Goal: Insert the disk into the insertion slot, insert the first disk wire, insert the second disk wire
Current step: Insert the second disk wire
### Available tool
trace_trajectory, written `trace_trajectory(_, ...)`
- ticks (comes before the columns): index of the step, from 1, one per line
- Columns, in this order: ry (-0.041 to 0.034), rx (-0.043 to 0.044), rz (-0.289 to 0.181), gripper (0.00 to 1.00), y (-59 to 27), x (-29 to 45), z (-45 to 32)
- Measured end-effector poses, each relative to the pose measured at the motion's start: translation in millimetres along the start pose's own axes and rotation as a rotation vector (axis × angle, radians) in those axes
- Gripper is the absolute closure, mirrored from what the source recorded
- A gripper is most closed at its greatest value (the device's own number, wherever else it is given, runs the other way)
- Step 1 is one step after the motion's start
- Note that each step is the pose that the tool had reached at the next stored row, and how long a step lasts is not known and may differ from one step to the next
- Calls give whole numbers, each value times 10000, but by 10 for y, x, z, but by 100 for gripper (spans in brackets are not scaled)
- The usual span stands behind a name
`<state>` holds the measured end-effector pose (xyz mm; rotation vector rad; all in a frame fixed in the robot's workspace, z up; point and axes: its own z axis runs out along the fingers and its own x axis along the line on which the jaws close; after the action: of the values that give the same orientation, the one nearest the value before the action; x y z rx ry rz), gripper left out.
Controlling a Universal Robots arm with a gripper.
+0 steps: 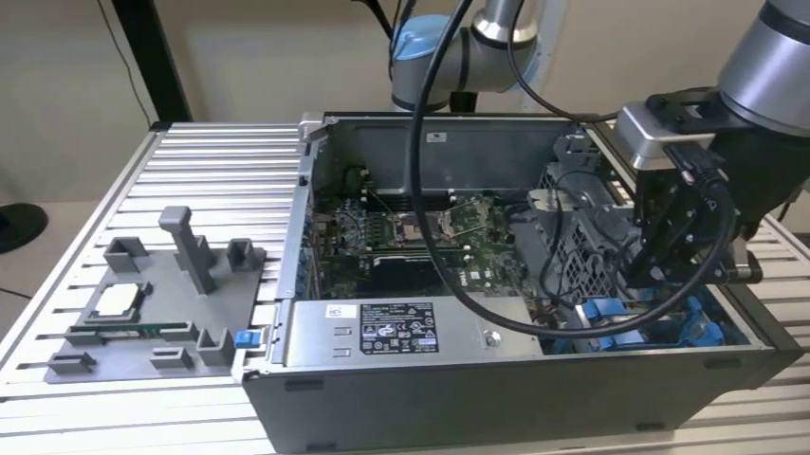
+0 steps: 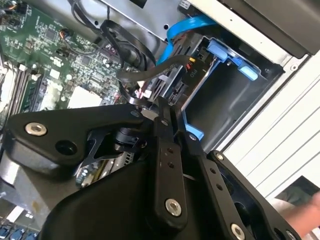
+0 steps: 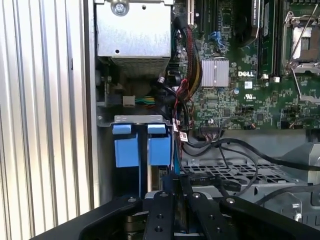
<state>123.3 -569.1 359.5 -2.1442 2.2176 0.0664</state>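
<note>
My gripper (image 1: 652, 284) reaches down into the near corner of the open computer case, on the exterior view's right. The insertion slot (image 3: 137, 118), a grey metal bay with blue rails (image 1: 608, 313), lies right under it. The disk's blue carrier tabs (image 3: 126, 147) sit side by side in the bay mouth, while the disk's body is mostly hidden. In both wrist views the black fingers (image 2: 167, 150) stand close together. They are shut on a black wire connector (image 2: 175, 75) at the disk's end. The gripper (image 3: 176, 182) hides the joint itself.
A blue flat cable (image 2: 190, 25) and black cable loops (image 3: 240, 155) run beside the bay. The motherboard (image 1: 405, 237) fills the case floor, with the grey labelled power-supply box (image 1: 379, 332) in front. A grey fixture plate (image 1: 152, 303) lies on the slatted table at the exterior view's left.
</note>
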Motion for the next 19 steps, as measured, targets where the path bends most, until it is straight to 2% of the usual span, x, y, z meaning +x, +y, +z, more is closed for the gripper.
trace_trajectory(2,26,49,-2,100,2,8,-1)
trace_trajectory(6,45,199,-15,100,0,38,-5)
trace_trajectory(9,51,255,-19,100,-1,83,-18)
trace_trajectory(10,49,298,-20,100,-1,97,-19)
trace_trajectory(12,54,516,-36,100,-1,101,-16)
trace_trajectory(14,48,811,-56,100,0,103,-9)
trace_trajectory(15,46,897,-59,100,2,104,2)
trace_trajectory(19,49,914,-19,100,5,108,57)
